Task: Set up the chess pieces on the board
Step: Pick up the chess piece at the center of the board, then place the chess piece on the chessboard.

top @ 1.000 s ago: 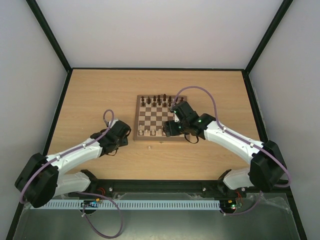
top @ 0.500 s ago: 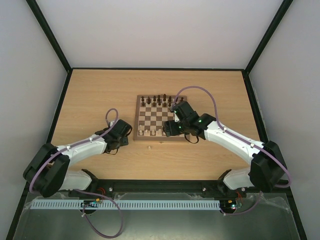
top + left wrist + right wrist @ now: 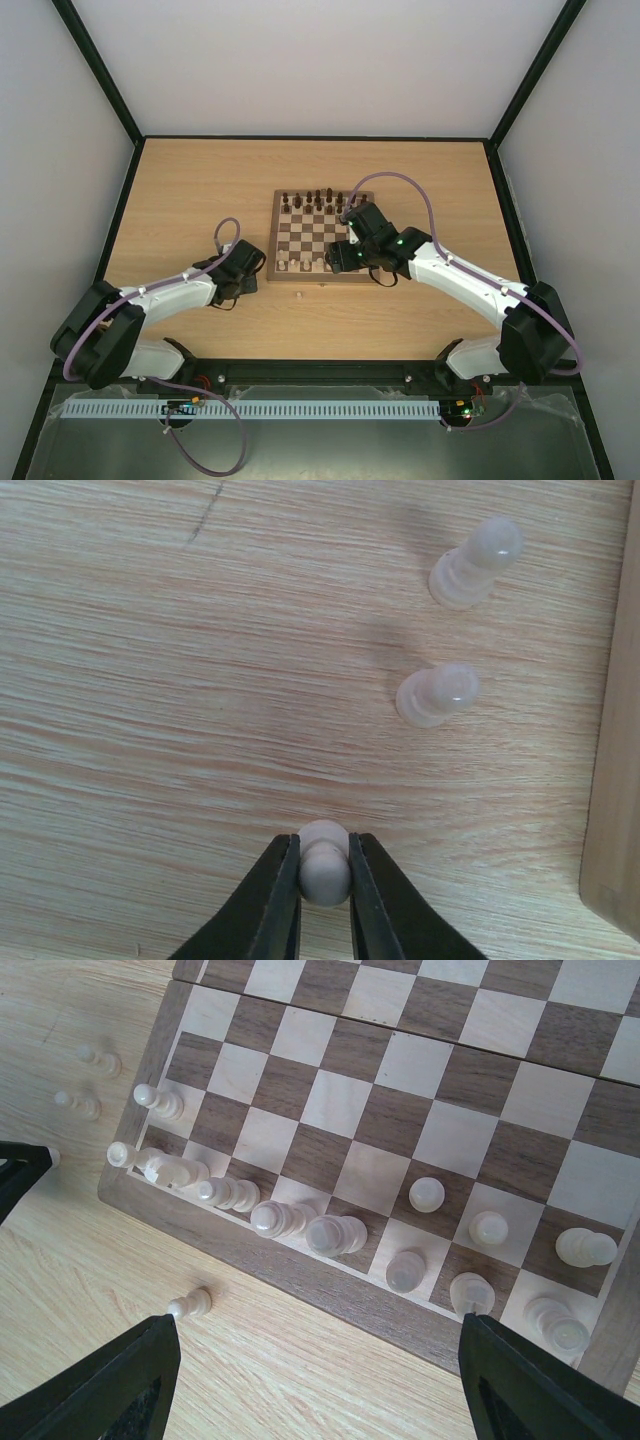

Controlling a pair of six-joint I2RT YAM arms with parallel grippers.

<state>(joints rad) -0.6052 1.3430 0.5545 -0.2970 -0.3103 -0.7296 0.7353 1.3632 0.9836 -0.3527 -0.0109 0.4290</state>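
Gripping pale pawn (image 3: 324,868) in left jaws; right jaws wide, empty; board (image 3: 335,1288) part-filled, three loose pieces (image 3: 438,695) at its 7 o'clock

Board (image 3: 455,1140): dk-brown & cream checks, mid-brown border. Chess pieces (image 3: 335,1233): pale cream. Far-row pieces (image 3: 315,198): dk brown. Table (image 3: 150,680): light wood grain w/ thin streaks. L pincer (image 3: 324,855): black. Arms (image 3: 460,275): white, black joints. Cables (image 3: 395,177): purple.
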